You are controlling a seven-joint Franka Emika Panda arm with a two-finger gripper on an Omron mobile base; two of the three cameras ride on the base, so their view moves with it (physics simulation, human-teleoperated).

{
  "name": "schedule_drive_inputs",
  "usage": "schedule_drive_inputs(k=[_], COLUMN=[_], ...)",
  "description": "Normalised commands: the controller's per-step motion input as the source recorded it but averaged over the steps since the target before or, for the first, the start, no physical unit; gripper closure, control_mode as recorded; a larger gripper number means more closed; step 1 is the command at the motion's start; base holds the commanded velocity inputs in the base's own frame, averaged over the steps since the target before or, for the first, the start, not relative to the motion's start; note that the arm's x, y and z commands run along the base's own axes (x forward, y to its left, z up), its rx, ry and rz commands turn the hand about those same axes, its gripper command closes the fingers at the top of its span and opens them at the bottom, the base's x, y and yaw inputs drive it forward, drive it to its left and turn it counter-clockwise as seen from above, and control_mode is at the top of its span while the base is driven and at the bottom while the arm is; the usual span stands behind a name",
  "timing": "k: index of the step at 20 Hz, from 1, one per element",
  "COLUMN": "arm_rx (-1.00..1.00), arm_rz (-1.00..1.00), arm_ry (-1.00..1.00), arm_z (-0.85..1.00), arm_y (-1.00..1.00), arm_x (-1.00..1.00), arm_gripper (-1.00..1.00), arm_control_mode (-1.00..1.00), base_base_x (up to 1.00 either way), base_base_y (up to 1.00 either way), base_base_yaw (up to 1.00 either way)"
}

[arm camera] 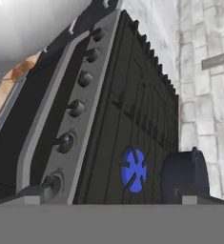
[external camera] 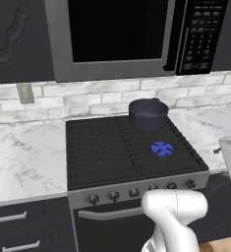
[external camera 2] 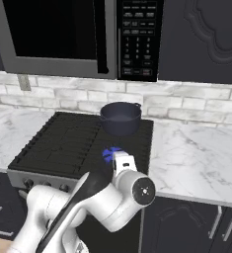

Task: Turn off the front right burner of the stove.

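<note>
Hand: two grey fingertips point(arm camera: 32, 196) rise at the bottom of the hand view, one near the last knob and one before the pot, standing well apart, so the hand is open and holds nothing.
Burner: small round gas burner point(external camera: 161, 148) with a blue petal-shaped flame ring, lit, at the front right of the cooktop; the right base view shows it partly behind the white arm point(external camera 2: 110, 154), and the hand view shows it whole point(arm camera: 133, 169).
Stove: wide gas range point(external camera: 102, 147) with black grates, set between white marble tabletops point(external camera: 23, 157).
Knobs: six small round knobs on the steel strip point(external camera: 136, 191); the hand view shows them side-on in a row point(arm camera: 75, 108).
Pot: dark round pot point(external camera: 148, 113) on the rear right grate, just behind the flame.
Microwave: black-and-steel microwave point(external camera: 122, 34) above the stove, seen in both base views.
</note>
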Motion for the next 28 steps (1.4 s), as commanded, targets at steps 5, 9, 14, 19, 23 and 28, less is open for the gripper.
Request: schedule_drive_inputs(k=[5, 9, 14, 19, 23, 28], arm_rx=[-0.01, 0.00, 0.04, 0.11, 0.13, 0.10], arm_rz=[0.01, 0.00, 0.00, 0.00, 0.00, 0.00], arm_ry=[0.00, 0.00, 0.00, 0.00, 0.00, 0.00], arm_z=[-0.40, -0.38, -0.43, -0.42, -0.39, -0.29], arm_y=[0.00, 0.00, 0.00, 0.00, 0.00, 0.00], arm_x=[0.00, -0.02, -0.16, 0.00, 0.00, 0.00], arm_gripper=[-1.00, -1.00, -1.00, -1.00, -1.00, -1.00], arm_control_mode=[-1.00, -1.00, -1.00, -1.00, -1.00, -1.00], base_base_x=[0.00, 0.00, 0.00, 0.00, 0.00, 0.00], base_base_y=[0.00, 0.00, 0.00, 0.00, 0.00, 0.00], base_base_yaw=[0.00, 0.00, 0.00, 0.00, 0.00, 0.00])
